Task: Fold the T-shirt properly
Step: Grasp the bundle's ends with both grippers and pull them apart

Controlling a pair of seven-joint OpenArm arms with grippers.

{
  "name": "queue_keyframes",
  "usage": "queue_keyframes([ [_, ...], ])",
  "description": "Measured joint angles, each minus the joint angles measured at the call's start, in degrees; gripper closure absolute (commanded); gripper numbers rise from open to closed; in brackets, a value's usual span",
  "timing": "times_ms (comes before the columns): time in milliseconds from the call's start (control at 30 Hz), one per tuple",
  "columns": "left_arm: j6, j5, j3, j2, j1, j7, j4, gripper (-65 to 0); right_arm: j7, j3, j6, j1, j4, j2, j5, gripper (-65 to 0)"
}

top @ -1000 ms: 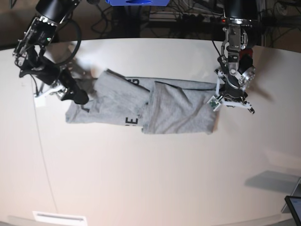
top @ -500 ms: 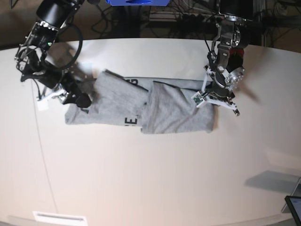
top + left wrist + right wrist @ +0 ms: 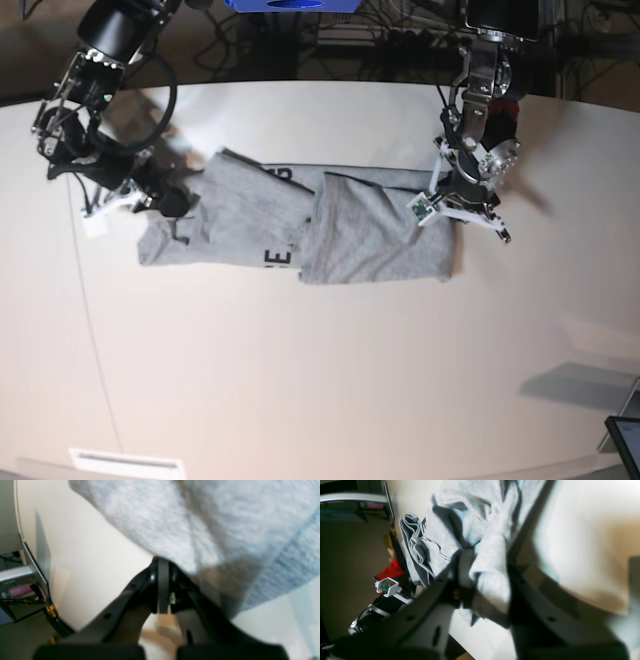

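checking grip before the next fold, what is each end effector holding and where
The right end effector pinches a bunched fold at one end of the grey T-shirt. The left end effector is shut at the opposite end's edge; whether cloth is caught cannot be told.

- A robotics lab: two black robot arms (image 3: pixel 95 60) over a wide white bench (image 3: pixel 320 370).
- Tangled cables (image 3: pixel 400 35) and dark equipment racks behind.

On the T-shirt (image 3: pixel 300 225), black block lettering peeks out at a fold near the middle; only an "E" can be read at its near edge. The right wrist view also shows an "E" on the cloth.
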Motion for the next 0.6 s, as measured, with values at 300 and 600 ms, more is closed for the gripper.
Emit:
queue_keyframes([
  [300,1.1,1.1,3.6,0.8,0.5,3.7,0.5,0.0,-0.2,-0.2,-0.6,1.2,-0.5,1.9,-1.5,-0.3],
  [600,0.7,0.1,3.4,0.7,0.8,3.5,1.6,0.0,-0.3,-0.2,-0.6,1.3,-0.8,3.6,-2.6,-0.3],
])
